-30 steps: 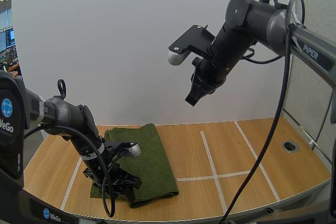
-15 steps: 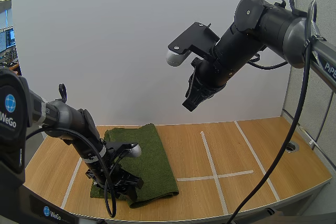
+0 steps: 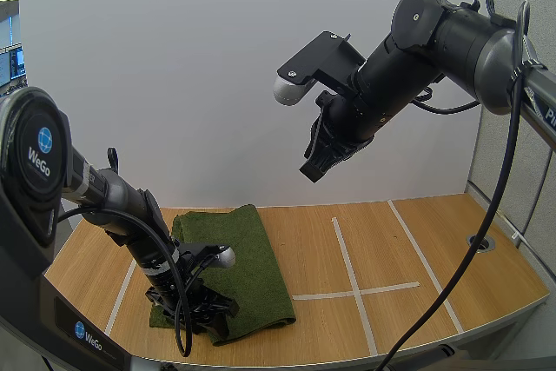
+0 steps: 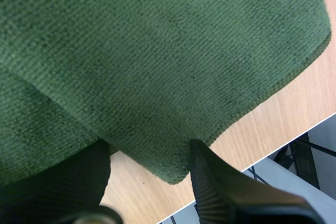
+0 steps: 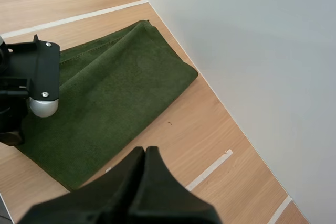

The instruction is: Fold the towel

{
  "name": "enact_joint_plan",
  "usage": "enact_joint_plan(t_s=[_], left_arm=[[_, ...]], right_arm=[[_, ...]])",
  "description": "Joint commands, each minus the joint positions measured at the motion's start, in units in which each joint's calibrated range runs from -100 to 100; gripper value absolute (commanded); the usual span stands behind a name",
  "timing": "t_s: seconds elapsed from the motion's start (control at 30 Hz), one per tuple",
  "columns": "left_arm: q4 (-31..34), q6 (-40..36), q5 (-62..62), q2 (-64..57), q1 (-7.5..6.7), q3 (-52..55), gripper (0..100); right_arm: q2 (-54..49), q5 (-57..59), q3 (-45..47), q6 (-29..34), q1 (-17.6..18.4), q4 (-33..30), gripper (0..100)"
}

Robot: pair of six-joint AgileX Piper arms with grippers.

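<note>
Little changed from half a second ago: sits a touch lower with the left gripper (image 3: 205, 317) at the near end of the green towel (image 3: 239, 258), with the left arm (image 3: 104, 202) leaning in more from the near side. Holds its black fingers (image 4: 220, 190) spread apart, ribbed faces turned to each other, pinching nothing. Has the towel's near corner lying flat on the wooden table (image 3: 434, 249) between the two tips, with the cloth running on beyond them; cannot tell whether either tip touches the hem. Leaves a strip of bare wood and the table's edge on the near side of the fingers. Hangs the right gripper (image 3: 314, 168) high in the air, well apart from the towel and far beyond the left fingers, almost where it hung half a second ago, though with the right arm (image 3: 434, 28) swung higher than a second ago. Keeps those right fingers pressed together as one dark wedge, holding nothing. Looks past that wedge onto the towel, folded into a long strip with layered edges along one side, flat on the table well below the tips, and onto white tape lines (image 3: 347, 267) on the wood near it.
</note>
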Motion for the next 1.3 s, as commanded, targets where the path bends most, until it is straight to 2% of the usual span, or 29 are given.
enact_joint_plan(t_s=[0.0, 0.17, 0.2, 0.7, 0.8, 1.07, 1.27], left_arm=[[-2.28, 1.93, -0.81, 1.72, -0.03, 0.29, 56], [-2.28, 1.93, -0.62, 1.72, -0.03, 0.29, 3], [-2.28, 1.93, -0.62, 1.72, -0.03, 0.29, 0], [-1.48, 2.23, 7.02, -2.38, -0.03, -3.47, 0], [-0.06, 2.23, 7.02, -3.28, -0.03, -3.47, 0], [9.18, -0.74, 8.97, -7.02, -0.03, -6.70, 0], [10.69, -0.74, 10.12, -10.75, -0.03, -10.14, 0]], right_arm=[[-1.84, 0.00, 0.21, -0.44, -0.22, 1.00, 0], [-1.84, 0.00, 0.21, -0.44, -0.22, 1.00, 0], [-1.84, 0.00, 0.21, -0.44, -0.22, 1.00, 0], [-1.84, 0.00, 0.21, -0.44, -0.22, 0.88, 0], [-1.84, 0.00, 0.21, -0.44, -0.22, 0.65, 0], [-1.84, 0.00, 0.21, -0.44, -0.22, 0.65, 0], [-1.84, 0.00, 0.21, -0.44, -0.22, 0.65, 0]])
